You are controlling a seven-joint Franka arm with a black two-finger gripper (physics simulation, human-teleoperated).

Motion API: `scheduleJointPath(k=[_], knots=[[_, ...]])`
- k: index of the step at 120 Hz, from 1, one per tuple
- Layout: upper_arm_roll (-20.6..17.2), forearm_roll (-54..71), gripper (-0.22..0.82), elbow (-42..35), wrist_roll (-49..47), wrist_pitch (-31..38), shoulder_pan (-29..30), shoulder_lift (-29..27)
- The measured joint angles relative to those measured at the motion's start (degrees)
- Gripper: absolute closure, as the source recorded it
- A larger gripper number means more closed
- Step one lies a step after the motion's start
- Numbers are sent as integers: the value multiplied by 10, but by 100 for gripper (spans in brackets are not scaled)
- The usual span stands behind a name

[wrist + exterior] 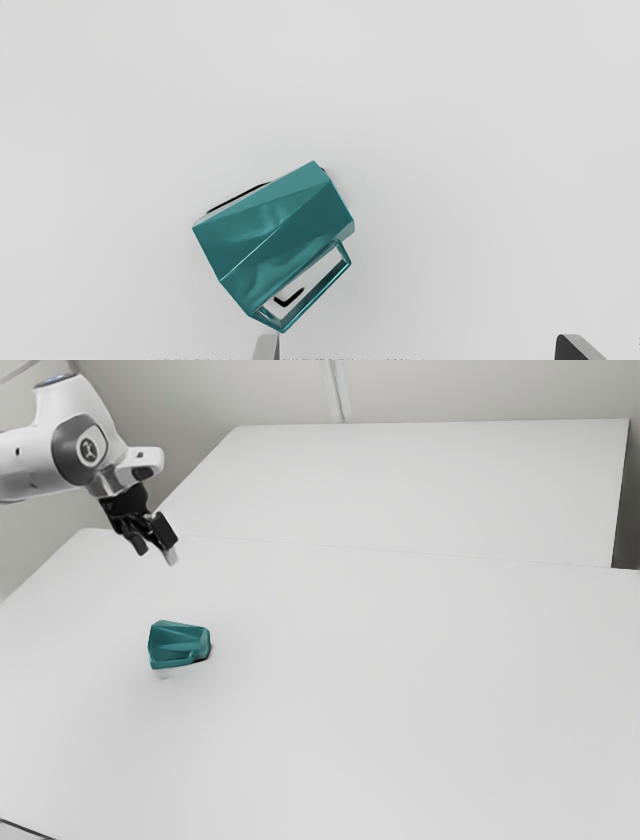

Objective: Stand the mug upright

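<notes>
The mug (280, 230) lies on its side on the table (400, 690); above the table hangs the gripper (156, 552), empty, fingers apart. I'd grip the body squarely, clear of the handle (317, 297), then turn it base-down gently.

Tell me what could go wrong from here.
The teal, faceted, glossy mug lies on its side; its slanted faces might slip when squeezed. The open, black, two-fingered pincer isn't centred over it, so one finger could knock the angular teal handle if it descended without realigning.
</notes>
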Motion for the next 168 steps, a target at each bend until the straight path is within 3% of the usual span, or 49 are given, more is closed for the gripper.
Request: scheduleJointPath(k=[29,59,84,129,168], knots=[[4,-45,0,-54,-3,39,7,-15],[4,-135,0,-81,41,71,115,26],[4,-201,0,-84,92,77,149,65],[-3,-346,0,-92,188,30,220,129],[-4,-439,0,-67,226,-21,228,181]])
